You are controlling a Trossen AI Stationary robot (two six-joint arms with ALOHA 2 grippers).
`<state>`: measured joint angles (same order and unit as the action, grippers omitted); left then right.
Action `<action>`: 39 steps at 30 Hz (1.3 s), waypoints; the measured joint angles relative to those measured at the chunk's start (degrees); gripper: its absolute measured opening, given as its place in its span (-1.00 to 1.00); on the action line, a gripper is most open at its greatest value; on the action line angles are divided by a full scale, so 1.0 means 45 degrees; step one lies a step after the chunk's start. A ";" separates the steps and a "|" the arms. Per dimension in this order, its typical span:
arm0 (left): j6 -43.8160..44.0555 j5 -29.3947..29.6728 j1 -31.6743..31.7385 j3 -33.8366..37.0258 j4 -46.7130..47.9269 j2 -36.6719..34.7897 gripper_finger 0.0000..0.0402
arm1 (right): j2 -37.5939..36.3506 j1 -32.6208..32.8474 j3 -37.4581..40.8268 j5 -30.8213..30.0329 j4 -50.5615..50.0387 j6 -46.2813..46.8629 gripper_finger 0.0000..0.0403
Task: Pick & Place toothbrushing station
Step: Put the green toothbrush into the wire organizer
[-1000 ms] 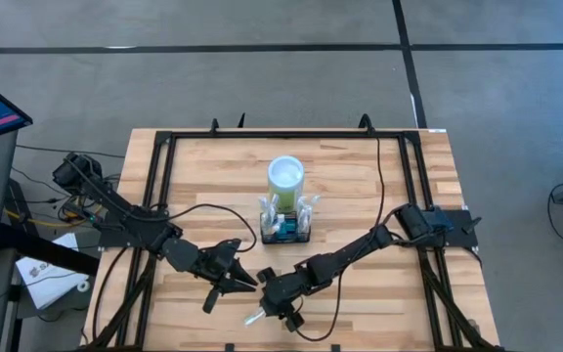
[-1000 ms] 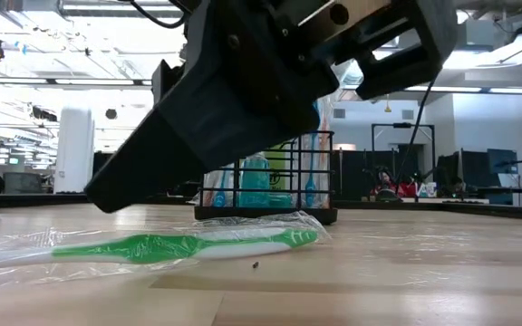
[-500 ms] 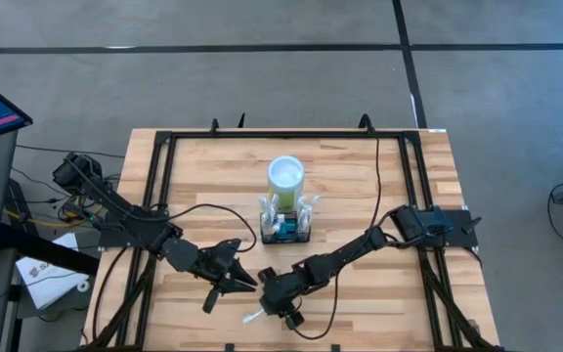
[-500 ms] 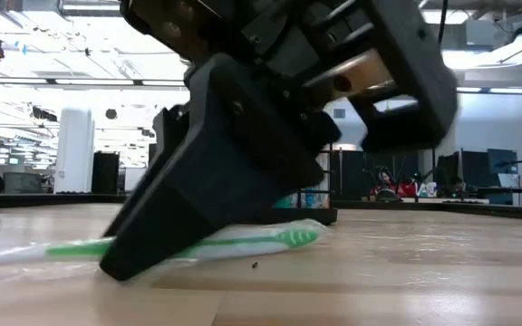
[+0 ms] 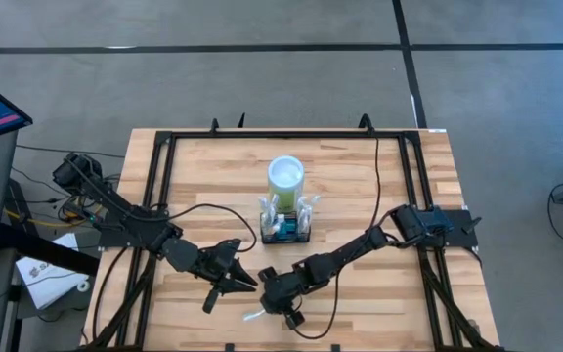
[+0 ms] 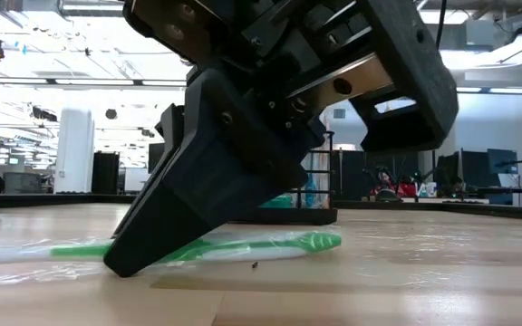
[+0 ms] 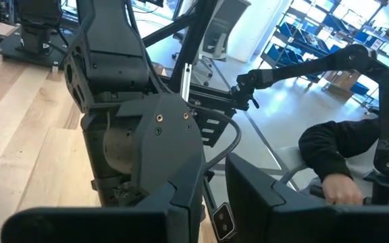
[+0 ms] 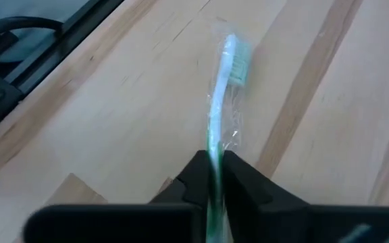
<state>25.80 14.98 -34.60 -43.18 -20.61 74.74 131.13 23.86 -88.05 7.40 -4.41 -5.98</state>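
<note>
**Right wrist view shows jaws pinching a wrapped toothbrush**

High view places the wooden table (image 5: 360, 186) at frame centre, both arms meeting along its lower edge. The toothbrushing station (image 5: 287, 227), a black wire caddy, stands mid-frame just below a lime-green cup (image 5: 285, 175). Below it, the right gripper (image 8: 215, 165) is closed on the handle of a green-and-white toothbrush (image 8: 222, 88) lying flat in a clear film wrapper. The left gripper (image 5: 235, 277) waits just beside, at lower centre-left; its fingers are slightly parted. Judged from these frames, the brush is light and stiff, its wrapper slippery; a mid-handle hold looks safest. The caddy appears light and rigid, best grasped by its rim wires.
</note>
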 joint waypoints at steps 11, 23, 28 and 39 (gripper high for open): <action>0.0000 0.0006 -0.0002 0.0000 0.0003 0.0000 -0.70 | -0.0014 0.0131 -0.0559 0.0078 -0.0038 0.0000 -0.96; 0.0000 0.0070 -0.0395 -0.0005 0.0003 0.0000 -0.70 | -0.0351 0.0479 -0.0820 0.1368 0.0955 -0.0156 -0.96; -0.0029 0.0595 -0.0507 -0.0005 0.0007 0.0000 -0.70 | -0.0876 0.0710 -0.0777 0.1390 0.0849 -0.0456 -0.96; -0.0092 0.0686 -0.0502 -0.0005 0.0006 -0.0005 -0.70 | -0.1464 0.1128 -0.0666 0.1437 0.1177 -0.0831 -0.96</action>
<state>25.39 18.06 -36.86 -43.20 -20.59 74.72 124.54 28.93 -91.05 13.86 0.89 -9.72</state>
